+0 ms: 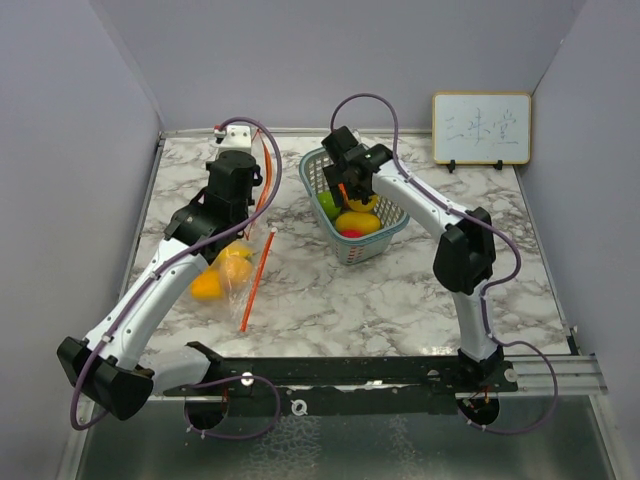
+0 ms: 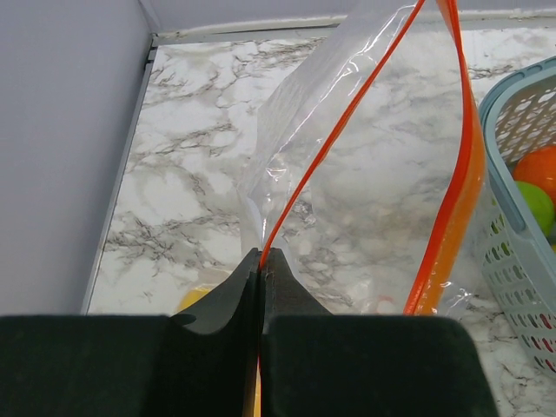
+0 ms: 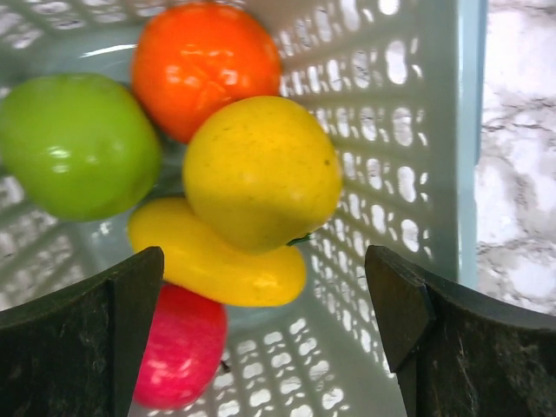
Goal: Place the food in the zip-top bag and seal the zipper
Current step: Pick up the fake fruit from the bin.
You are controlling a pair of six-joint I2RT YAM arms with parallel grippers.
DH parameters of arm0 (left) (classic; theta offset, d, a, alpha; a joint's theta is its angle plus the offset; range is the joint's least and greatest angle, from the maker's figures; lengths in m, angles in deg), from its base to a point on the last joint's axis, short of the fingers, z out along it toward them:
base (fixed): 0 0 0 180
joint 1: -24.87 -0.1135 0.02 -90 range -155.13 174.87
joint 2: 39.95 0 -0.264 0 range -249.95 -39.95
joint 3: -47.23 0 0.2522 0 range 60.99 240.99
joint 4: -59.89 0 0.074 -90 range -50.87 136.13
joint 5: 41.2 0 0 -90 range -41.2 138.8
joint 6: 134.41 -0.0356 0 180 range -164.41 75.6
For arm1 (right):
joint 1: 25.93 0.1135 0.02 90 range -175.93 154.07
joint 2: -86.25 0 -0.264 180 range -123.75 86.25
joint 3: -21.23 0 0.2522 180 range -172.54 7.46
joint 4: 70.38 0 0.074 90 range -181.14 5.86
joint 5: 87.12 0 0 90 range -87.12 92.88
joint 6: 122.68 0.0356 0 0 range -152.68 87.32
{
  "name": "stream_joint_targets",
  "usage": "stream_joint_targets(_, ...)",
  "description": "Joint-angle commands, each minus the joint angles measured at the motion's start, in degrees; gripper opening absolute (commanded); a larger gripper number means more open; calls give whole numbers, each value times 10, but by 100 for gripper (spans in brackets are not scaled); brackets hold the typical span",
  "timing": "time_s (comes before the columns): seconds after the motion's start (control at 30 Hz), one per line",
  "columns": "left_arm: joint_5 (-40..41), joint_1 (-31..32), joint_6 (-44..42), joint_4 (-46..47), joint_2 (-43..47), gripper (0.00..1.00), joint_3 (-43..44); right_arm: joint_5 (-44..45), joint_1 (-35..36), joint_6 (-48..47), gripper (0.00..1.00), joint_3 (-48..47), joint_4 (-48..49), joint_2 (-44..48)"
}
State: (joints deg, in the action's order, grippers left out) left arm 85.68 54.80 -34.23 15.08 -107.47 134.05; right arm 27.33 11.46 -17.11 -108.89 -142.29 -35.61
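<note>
The clear zip-top bag point(image 1: 228, 272) with an orange zipper strip point(image 1: 256, 282) lies at the left of the table, with yellow and orange food point(image 1: 208, 285) inside. My left gripper point(image 1: 248, 195) is shut on the bag's orange zipper edge point(image 2: 287, 200), holding the mouth up and open. My right gripper point(image 1: 345, 188) hangs open over the pale blue basket point(image 1: 385, 238). In the right wrist view its jaws point(image 3: 265, 300) stand wide apart above a yellow round fruit point(image 3: 261, 169), a long yellow one point(image 3: 217, 265), an orange point(image 3: 208, 65), a green one point(image 3: 78, 143) and a red one point(image 3: 182, 347).
The basket also shows at the right of the left wrist view point(image 2: 512, 252), close to the bag's mouth. A small whiteboard point(image 1: 481, 128) stands at the back right. Grey walls close the table on three sides; a white bracket point(image 1: 232, 131) sits on my left arm's wrist.
</note>
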Motion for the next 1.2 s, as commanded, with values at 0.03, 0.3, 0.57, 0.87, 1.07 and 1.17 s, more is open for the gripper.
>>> stream_joint_targets(0.03,-9,-4,-10,22,20,0,13,90,-3,-21,100,27,51,-25)
stream_joint_targets(0.3,-15,-5,-19,20,13,0,16,59,-6,-7,96,62,122,-58)
stream_joint_targets(0.57,-23,-5,-21,22,7,0,16,82,-19,-13,40,81,157,-47)
stream_joint_targets(0.87,-46,-6,-12,28,1,0,14,-71,-20,-48,21,139,234,111)
stream_joint_targets(1.07,-74,-6,-4,37,-3,0,23,-250,-20,-79,22,126,266,207)
stream_joint_targets(1.17,-110,-6,8,54,2,0,19,-359,-22,-67,23,103,286,227)
